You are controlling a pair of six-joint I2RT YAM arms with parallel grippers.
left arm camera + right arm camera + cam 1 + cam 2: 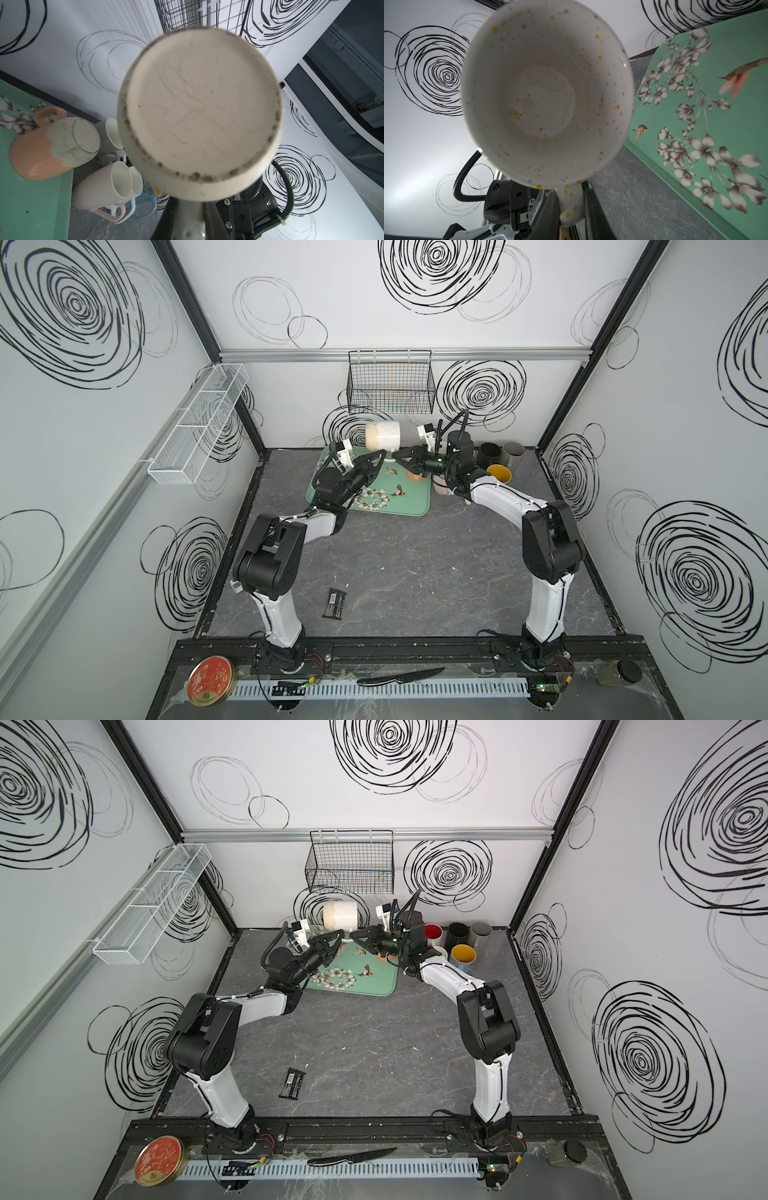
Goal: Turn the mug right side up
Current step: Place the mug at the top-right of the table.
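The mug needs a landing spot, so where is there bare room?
Widest free patch for the mug: the table's middle, from the tray's front rim to the black packet. The tray's front right corner is also bare. Crowded: around the orange cup on the tray, and the cups packed beside it.

We see the left arm (278, 614) and right arm (544, 610): white shells, black joint housings, ribbed black hose (291, 193) at each wrist, and what may be a green status light (268, 204).
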